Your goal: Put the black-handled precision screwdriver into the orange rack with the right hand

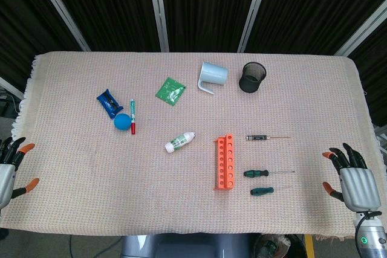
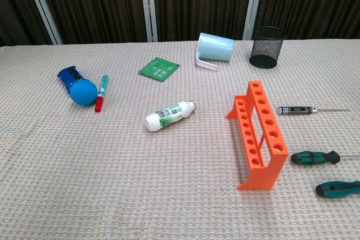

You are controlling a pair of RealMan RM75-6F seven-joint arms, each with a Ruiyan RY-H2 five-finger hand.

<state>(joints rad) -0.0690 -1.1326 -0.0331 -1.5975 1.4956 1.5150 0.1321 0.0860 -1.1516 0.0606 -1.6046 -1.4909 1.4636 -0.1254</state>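
screwdriver (image 1: 259,138) by rack (image 1: 224,162) — untouched

You have three screwdrivers at the right: one black-handled precision screwdriver (image 1: 256,138) and two green-handled ones, a long-shafted one (image 1: 256,173) and a stubby one (image 1: 262,191) nearest you. There is one orange plastic rack (image 1: 224,162), one white bottle (image 1: 180,142), one pale blue cup (image 1: 212,75), one black mesh pot (image 1: 252,77), one green packet (image 1: 170,90), one blue ball (image 1: 122,121), one red-capped marker (image 1: 132,116) and one dark blue pack (image 1: 109,102).
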